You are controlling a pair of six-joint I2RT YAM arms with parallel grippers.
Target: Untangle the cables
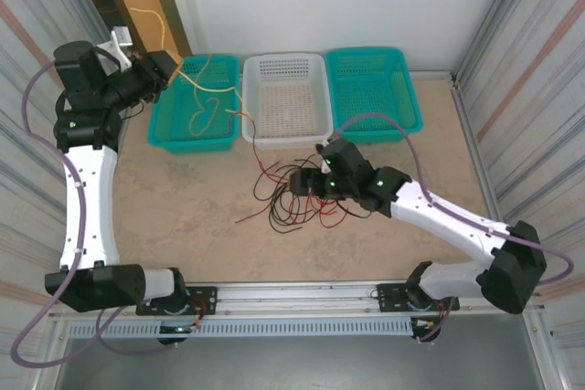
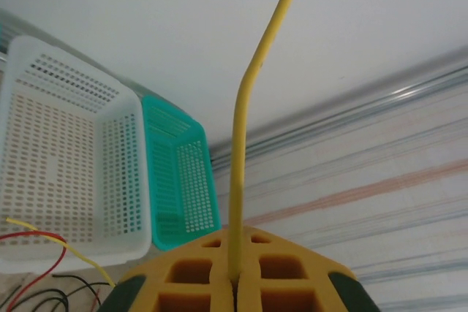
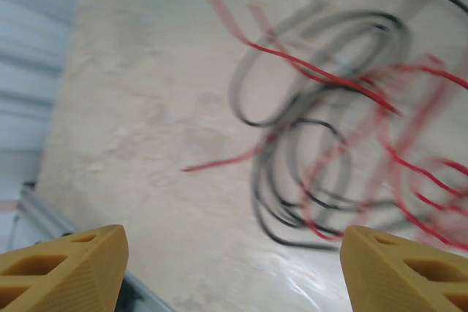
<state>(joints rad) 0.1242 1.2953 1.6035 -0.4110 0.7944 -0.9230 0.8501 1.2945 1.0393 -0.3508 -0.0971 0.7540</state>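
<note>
The right gripper (image 3: 234,272), fingers spread wide and holding nothing, hung over the red and black cables (image 3: 322,173). These lay tangled on the table just ahead of and below its tips, though blur left single crossings uncertain. The left gripper (image 2: 234,286), pressed together on the yellow cable (image 2: 241,144), stood well apart from the tangle. That cable trailed from it across the teal basket (image 1: 166,134). The right arm was nearer.

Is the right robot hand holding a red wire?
No, the right gripper is open, its fingers wide apart above the red and black cables with nothing between them.
</note>
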